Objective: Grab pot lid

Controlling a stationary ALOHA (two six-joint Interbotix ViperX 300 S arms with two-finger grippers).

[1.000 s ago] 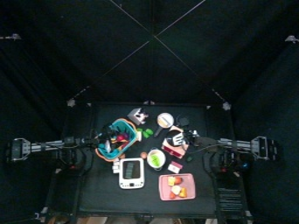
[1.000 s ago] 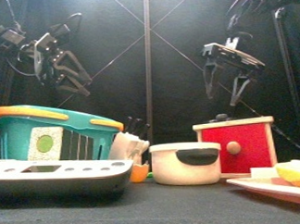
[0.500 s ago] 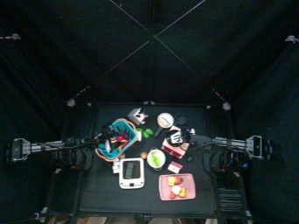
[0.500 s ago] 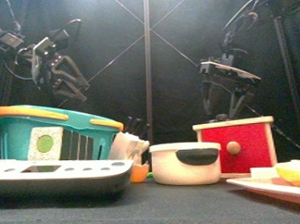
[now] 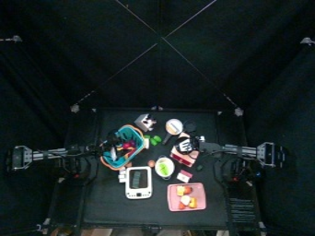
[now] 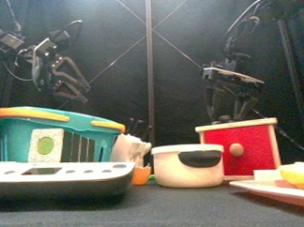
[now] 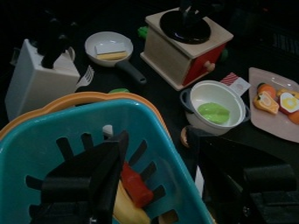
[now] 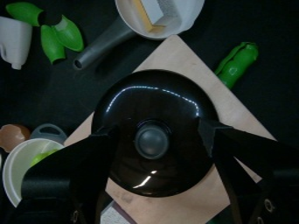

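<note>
The pot lid [image 8: 152, 144] is black and round with a knob in its middle. It lies flat on the wooden top of a red box [image 6: 238, 150]. My right gripper [image 8: 156, 133] hangs straight above it, open, one jaw on each side of the lid and neither touching it. From the front, that gripper [image 6: 234, 105] hovers a little above the box. My left gripper [image 7: 176, 188] is open and holds nothing, raised over the teal basket [image 7: 82, 140] on the table's left side.
A white pot [image 6: 188, 166] with green inside stands left of the red box. A white pan [image 8: 158, 16] and green vegetables [image 8: 237, 63] lie near the box. A white scale [image 6: 57, 180] and a plate of food [image 6: 289, 181] sit at the front.
My right gripper has come down and shifted slightly left, closer to the top of the red box, with its jaws still wide. The left arm has barely moved.
</note>
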